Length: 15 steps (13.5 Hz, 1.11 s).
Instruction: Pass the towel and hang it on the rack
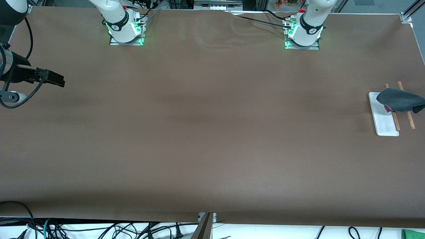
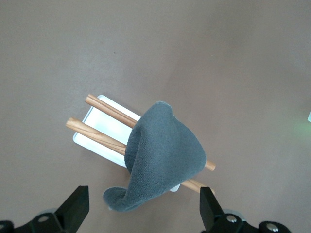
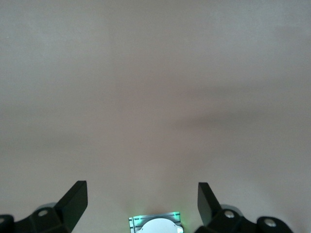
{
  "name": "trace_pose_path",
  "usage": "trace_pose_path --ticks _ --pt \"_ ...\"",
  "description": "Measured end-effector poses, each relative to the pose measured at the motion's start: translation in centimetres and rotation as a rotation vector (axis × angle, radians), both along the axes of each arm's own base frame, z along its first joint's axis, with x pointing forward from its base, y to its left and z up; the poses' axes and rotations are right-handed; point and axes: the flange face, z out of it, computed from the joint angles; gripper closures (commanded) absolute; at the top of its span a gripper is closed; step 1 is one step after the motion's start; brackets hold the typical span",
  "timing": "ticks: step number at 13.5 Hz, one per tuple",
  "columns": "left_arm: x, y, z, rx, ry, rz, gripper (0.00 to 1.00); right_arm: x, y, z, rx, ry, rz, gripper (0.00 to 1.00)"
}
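Observation:
The towel hangs over the rack's two wooden rods, dark grey face up, with a sliver of its red face near the white base. All of this stands at the left arm's end of the table. In the left wrist view the towel covers the rods and one corner droops past the base. My left gripper hovers open over that corner, touching nothing. My right gripper waits over the right arm's end of the table. It shows open and empty in its wrist view.
A brown cloth covers the table. The two arm bases stand along its edge farthest from the front camera. Cables lie below the edge nearest that camera. The right arm's base shows under the right gripper.

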Motion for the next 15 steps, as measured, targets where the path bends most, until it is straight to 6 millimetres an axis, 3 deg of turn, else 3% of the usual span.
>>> trace_pose_path --ticks 3,5,10,15 --pt "2.4 -5.0 4.9 0.073 -0.001 0.023 0.0 -1.1 0.5 0.2 0.001 0.005 0.01 0.0" --pt "4.5 -9.6 7.4 0.114 -0.003 0.065 0.0 -1.8 0.3 0.1 -0.001 0.014 0.009 0.0" --pt "10.0 -22.3 7.7 0.173 0.054 0.247 0.0 -2.6 -1.6 0.1 0.018 0.025 0.069 0.0" --pt "12.1 -35.7 7.9 0.239 0.147 0.508 0.0 -3.0 -0.4 0.8 0.018 0.015 0.09 0.0"
